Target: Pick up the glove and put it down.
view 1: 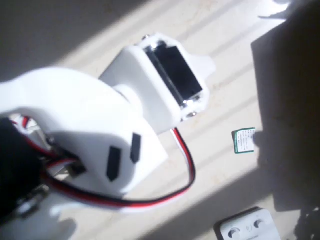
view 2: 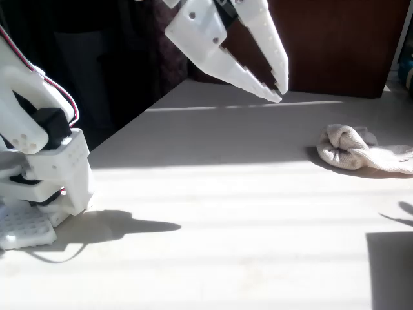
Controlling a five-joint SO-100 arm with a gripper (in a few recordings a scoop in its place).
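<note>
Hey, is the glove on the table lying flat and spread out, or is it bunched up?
Bunched up. In the fixed view the glove sits as a lumpy heap on the table, folds rolled together.

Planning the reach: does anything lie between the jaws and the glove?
Nothing visible does. In the fixed view the gripper hangs raised above the table, and the stretch of tabletop between it and the glove at right is bare.

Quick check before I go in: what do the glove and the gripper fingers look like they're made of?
The glove looks like soft cream fabric, matte and slightly fuzzy: it lies slumped in lumpy folds on the table. The gripper, raised above the table, looks like rigid white plastic with a smooth, faintly glossy finish: flat faces, sharp edges and small holes, possibly 3D-printed. Its jaws are nearly together at the tips.
</note>
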